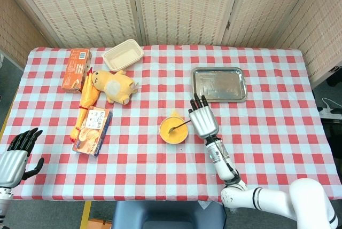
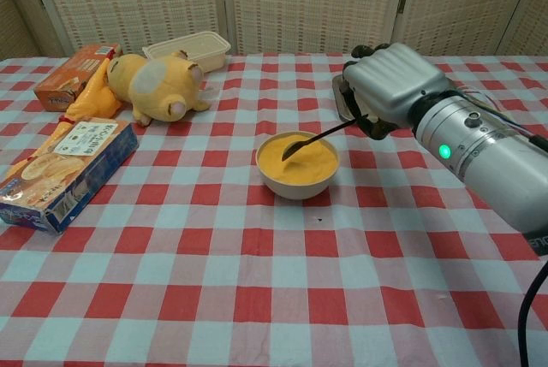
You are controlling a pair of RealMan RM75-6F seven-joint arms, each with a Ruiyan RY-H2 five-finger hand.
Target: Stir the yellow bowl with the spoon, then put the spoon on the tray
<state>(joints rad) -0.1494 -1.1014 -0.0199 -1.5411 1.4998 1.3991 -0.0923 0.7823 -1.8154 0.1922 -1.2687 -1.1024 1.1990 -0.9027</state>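
Observation:
The yellow bowl (image 1: 173,130) (image 2: 297,164) sits mid-table with yellow contents. A dark spoon (image 2: 318,137) (image 1: 179,127) slants into it, bowl end dipped in the middle. My right hand (image 1: 202,120) (image 2: 392,86) holds the spoon's handle just right of the bowl, fingers curled round it. The metal tray (image 1: 219,84) lies behind the hand; in the chest view only its edge (image 2: 340,98) shows beside the hand. My left hand (image 1: 16,154) hangs off the table's front left corner, fingers apart, holding nothing.
A yellow plush toy (image 1: 114,85), a rubber chicken (image 1: 87,101), an orange box (image 1: 76,69), a snack box (image 1: 92,131) and a beige container (image 1: 123,54) crowd the left half of the checked table.

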